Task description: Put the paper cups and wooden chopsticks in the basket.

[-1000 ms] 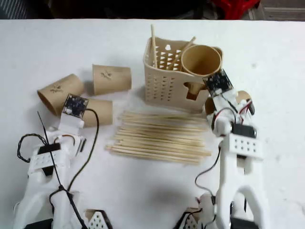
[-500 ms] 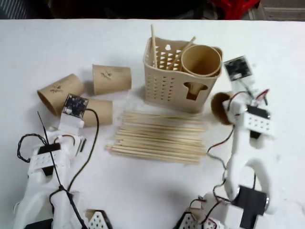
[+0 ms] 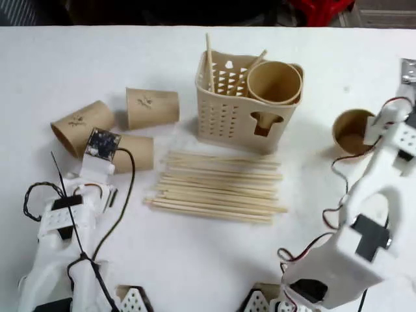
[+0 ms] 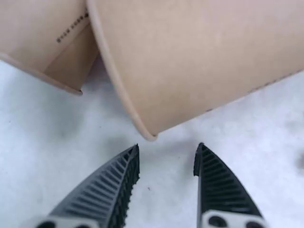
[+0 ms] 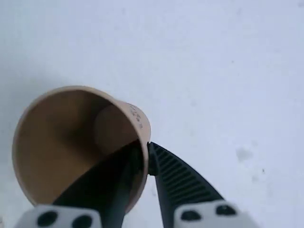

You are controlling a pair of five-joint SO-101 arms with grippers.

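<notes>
Cups first: 1 paper cup stood upright inside the basket, tucked into its 3 o'clock side. Beside it, 2 standing chopsticks leaned up out of the basket toward 12 o'clock.

Out at 3 o'clock from the basket, well clear of it, I had the held cup mouth-up in the right end effector. My right wrist view showed that end effector pinched narrow on the cup's rim, 1 finger inside the wall and 1 outside. I could not tell whether the cup's base touched the surface or hung just above it.

At 6 o'clock from the basket lay the chopstick pile, a loose flat bundle running from 9 to 3 o'clock, apart from the basket.

Off at 9 o'clock from the basket, 3 cups lay on their sides: the far cup, the outer cup and the near cup. My left end effector sat among them, fingers moderately wide and gripping nothing. In the left wrist view 1 cup's rim lay just ahead of the fingertips without touching them, and a 2nd cup lay right beside it.
</notes>
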